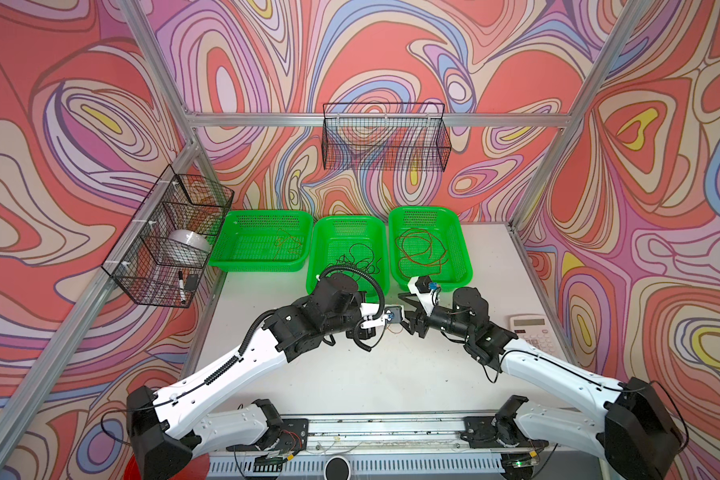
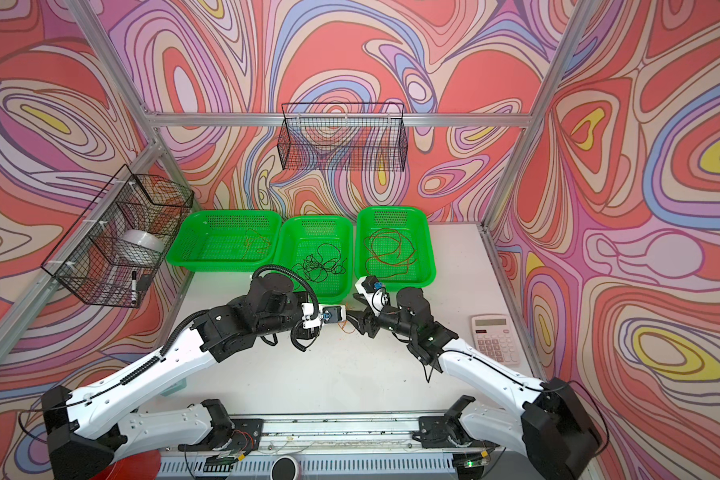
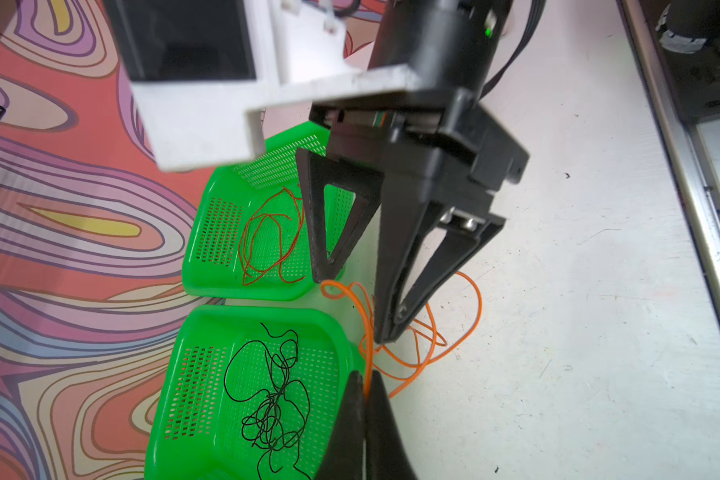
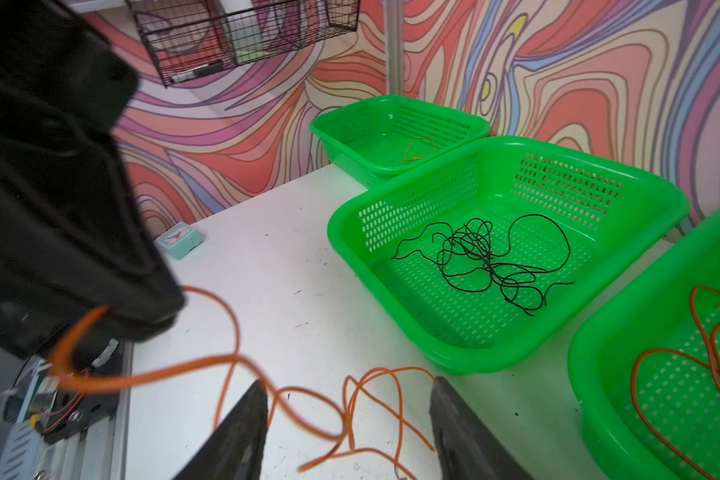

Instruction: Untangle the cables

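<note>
Swirling pink, red and lilac walls close in a white worktop [image 1: 350, 374]. Three green baskets sit side by side along its back edge. The left basket [image 1: 258, 266] holds a short orange-brown wire [image 1: 285, 243], loosely bent. The middle basket [image 1: 350, 219] holds the black wire [image 4: 483, 257], very thin, knotted into a dense scribble with a few wide loops. The right basket [image 1: 462, 249] holds the red wire [image 1: 420, 249] in large, open coils.

A bright orange wire [image 4: 163, 375] hangs above the bare worktop just in front of the middle basket, thin and springy, in several overlapping loops. The left fingers [image 3: 346, 424] are pressed together on one strand of it. The right fingers [image 4: 242, 432] stand apart with nothing gripped, their tips near the orange loops, facing the left ones closely.
</note>
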Robot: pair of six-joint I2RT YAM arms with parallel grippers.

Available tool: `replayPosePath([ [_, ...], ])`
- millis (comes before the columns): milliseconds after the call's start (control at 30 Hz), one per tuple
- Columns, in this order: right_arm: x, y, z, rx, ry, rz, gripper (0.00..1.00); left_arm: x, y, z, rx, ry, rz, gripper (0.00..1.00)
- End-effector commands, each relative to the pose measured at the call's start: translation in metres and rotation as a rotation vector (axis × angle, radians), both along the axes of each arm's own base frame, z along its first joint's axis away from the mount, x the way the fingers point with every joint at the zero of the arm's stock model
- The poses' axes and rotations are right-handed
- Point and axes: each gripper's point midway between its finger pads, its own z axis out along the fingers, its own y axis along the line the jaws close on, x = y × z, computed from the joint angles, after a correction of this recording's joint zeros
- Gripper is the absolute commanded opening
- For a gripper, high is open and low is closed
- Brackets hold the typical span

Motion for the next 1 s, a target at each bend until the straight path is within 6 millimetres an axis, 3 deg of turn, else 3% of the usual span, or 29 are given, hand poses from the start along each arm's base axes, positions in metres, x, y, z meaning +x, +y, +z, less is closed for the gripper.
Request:
replayPosePath([
  [0,0.043,-0.008,0.029,0.055,-0.051,-0.198,0.57,-0.001,-0.002,0.014,-0.009,-0.018,-0.03,0.0],
  [200,0.078,-0.019,0.021,0.018,-0.007,-0.372,0.41,0.002,-0.006,0.045,-0.053,-0.073,-0.038,0.0],
  [333,0.093,-0.044,0.001,-0.062,0.018,-0.507,0.34,0.003,-0.001,0.072,-0.09,-0.119,-0.018,0.0],
  [467,0.094,-0.063,-0.009,-0.078,0.033,-0.535,0.27,0.008,0.011,0.089,-0.102,-0.148,0.015,0.0],
  [600,0.084,-0.067,0.004,-0.079,-0.036,-0.496,0.14,0.018,0.022,0.103,-0.135,-0.164,0.064,0.0],
  [667,0.079,-0.065,0.012,-0.074,-0.06,-0.46,0.13,0.023,0.023,0.111,-0.179,-0.169,0.083,0.0],
  [733,0.064,-0.049,0.017,-0.056,-0.067,-0.327,0.22,0.027,0.021,0.118,-0.217,-0.174,0.094,0.0],
  [800,0.037,-0.024,0.019,-0.022,-0.056,-0.12,0.48,0.031,0.018,0.124,-0.253,-0.184,0.107,0.0],
  [833,0.027,-0.015,0.019,0.0,-0.036,-0.046,0.55,0.033,0.017,0.127,-0.264,-0.196,0.112,0.0],
  [967,0.006,0.003,0.011,0.095,0.014,0.1,0.65,0.043,0.016,0.14,-0.335,-0.213,0.161,0.0],
])
